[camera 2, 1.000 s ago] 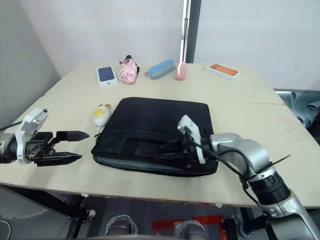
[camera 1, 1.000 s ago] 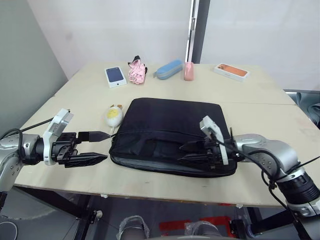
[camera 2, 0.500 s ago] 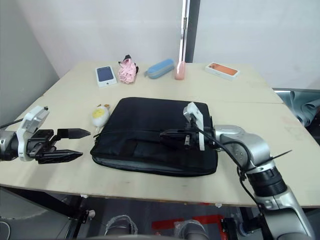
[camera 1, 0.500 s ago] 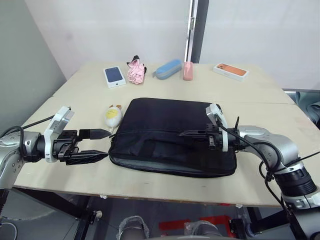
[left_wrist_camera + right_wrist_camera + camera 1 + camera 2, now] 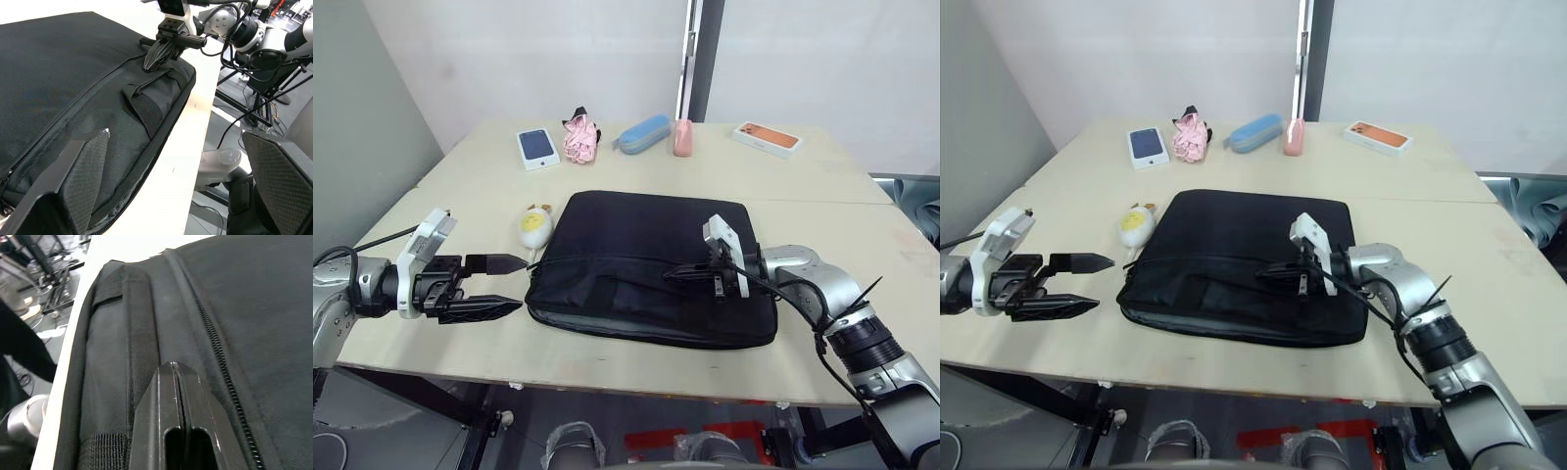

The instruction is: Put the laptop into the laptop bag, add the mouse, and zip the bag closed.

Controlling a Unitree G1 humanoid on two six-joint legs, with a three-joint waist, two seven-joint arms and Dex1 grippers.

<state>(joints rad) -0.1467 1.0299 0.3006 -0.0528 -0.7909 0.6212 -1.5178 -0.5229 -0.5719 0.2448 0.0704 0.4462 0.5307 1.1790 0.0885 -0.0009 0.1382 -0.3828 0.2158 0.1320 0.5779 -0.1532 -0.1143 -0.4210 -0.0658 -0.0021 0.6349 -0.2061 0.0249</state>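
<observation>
Zipping looks under way: right gripper point(image 5: 1278, 276), fingers pressed together on the laptop bag point(image 5: 1234, 269), should track its zipper line point(image 5: 220, 367) toward the bench's left edge while left gripper point(image 5: 1087, 284), fingers apart, hovers beside that end

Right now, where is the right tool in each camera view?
Left eye view: right tool over the laptop bag, right of centre, near side.
Right eye view: same spot on the bag.
Left wrist view: at the bag's far end, pointing down at it.
Right wrist view: shut fingers rising beside the zipper.
Shared landmark: the bag's zipper line.
</observation>
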